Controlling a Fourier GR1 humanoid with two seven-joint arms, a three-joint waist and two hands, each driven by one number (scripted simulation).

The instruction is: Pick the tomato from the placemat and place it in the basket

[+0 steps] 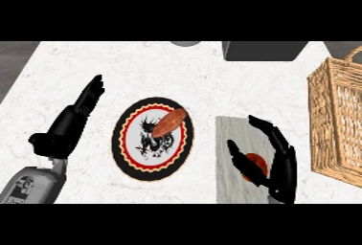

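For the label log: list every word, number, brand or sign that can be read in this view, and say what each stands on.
No readable text anywhere.
The plate bears only a black dragon-like figure inside a red and yellow border: a drawing, not lettering.
The left forearm carries small dark marks, too blurred to read.
The placemat, basket and sweet potato show no markings.

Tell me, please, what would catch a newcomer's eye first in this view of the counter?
Probably the round plate at the centre, with its black and red rim and dark dragon figure, and a brown sweet potato lying across its upper part. Next, the right hand curled round the red tomato on the grey placemat, with the wicker basket at the right edge.
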